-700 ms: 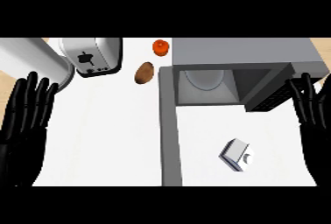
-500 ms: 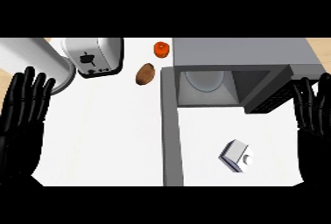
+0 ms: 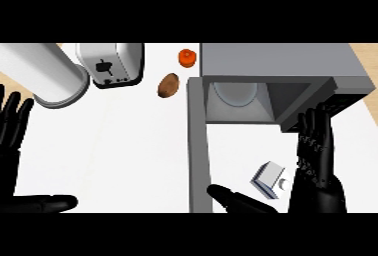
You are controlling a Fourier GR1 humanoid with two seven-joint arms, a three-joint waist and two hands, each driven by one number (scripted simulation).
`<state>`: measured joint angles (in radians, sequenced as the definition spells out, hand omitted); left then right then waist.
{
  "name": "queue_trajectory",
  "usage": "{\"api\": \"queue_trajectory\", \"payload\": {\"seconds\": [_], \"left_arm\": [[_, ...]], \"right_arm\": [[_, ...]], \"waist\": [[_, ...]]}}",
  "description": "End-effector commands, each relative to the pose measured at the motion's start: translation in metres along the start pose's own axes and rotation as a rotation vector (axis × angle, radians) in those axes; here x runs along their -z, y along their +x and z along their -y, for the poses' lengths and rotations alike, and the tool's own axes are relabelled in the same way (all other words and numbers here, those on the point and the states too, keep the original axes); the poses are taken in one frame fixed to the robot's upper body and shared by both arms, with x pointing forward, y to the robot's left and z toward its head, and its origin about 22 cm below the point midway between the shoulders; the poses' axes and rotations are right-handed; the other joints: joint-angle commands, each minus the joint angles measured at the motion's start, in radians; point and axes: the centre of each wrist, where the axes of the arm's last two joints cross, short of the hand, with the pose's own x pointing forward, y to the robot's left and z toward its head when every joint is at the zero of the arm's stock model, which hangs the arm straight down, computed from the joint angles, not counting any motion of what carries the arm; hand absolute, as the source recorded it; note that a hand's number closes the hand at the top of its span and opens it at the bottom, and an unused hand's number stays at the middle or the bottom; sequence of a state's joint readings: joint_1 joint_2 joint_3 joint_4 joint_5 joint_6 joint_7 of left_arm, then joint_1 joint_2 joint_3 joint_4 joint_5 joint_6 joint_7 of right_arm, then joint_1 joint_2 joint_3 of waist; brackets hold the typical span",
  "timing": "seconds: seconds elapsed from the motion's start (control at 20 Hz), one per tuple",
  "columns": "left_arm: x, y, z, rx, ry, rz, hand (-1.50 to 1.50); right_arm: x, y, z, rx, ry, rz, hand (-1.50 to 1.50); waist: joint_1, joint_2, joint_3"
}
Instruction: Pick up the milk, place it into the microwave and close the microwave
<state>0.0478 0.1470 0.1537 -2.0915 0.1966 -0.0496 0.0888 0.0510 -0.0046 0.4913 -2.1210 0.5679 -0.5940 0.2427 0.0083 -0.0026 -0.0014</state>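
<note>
The milk (image 3: 267,179), a small white and blue carton, lies on the counter in front of the microwave (image 3: 280,62). The microwave's grey door (image 3: 196,150) stands swung out toward me, and its cavity shows a round white turntable (image 3: 236,95). My right hand (image 3: 314,165) is open with straight fingers just right of the carton, fingertips up near the microwave's dark front panel (image 3: 325,105). Its thumb (image 3: 236,200) reaches out below and left of the carton. My left hand (image 3: 11,132) rests open at the left edge, thumb (image 3: 40,203) low.
At the back left are a toaster (image 3: 111,65) and a tall white cylinder (image 3: 40,75). A brown potato (image 3: 169,85) and a small orange-red fruit (image 3: 188,56) lie just left of the microwave. The open door splits the white counter (image 3: 118,150) into two sides.
My right hand has moved in from the right edge toward the milk, and its thumb has come into view below the carton. The left hand shifted slightly outward.
</note>
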Motion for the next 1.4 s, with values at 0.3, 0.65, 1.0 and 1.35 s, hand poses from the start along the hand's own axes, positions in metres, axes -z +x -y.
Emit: {"api": "queue_trajectory", "payload": {"seconds": [0.3, 0.65, 1.0, 1.35], "left_arm": [[-0.035, 0.009, -0.032, -0.009, 0.011, -0.012, -1.5], [-0.063, 0.025, -0.032, -0.007, 0.012, 0.009, -1.5], [-0.066, 0.04, -0.072, -0.003, 0.004, -0.013, -1.5], [-0.077, 0.039, -0.082, -0.016, 0.012, -0.01, -1.5]], "right_arm": [[-0.035, 0.011, -0.036, -0.096, -0.13, -0.048, -1.5], [-0.036, -0.006, -0.034, -0.121, -0.15, -0.125, -1.5], [-0.044, -0.037, -0.036, -0.124, -0.172, -0.187, -1.5], [-0.055, -0.074, -0.005, -0.162, -0.259, -0.25, -1.5]], "waist": [[-0.004, 0.001, 0.0], [-0.003, 0.002, 0.001], [-0.001, 0.002, 0.002], [-0.003, 0.002, 0.002]]}}
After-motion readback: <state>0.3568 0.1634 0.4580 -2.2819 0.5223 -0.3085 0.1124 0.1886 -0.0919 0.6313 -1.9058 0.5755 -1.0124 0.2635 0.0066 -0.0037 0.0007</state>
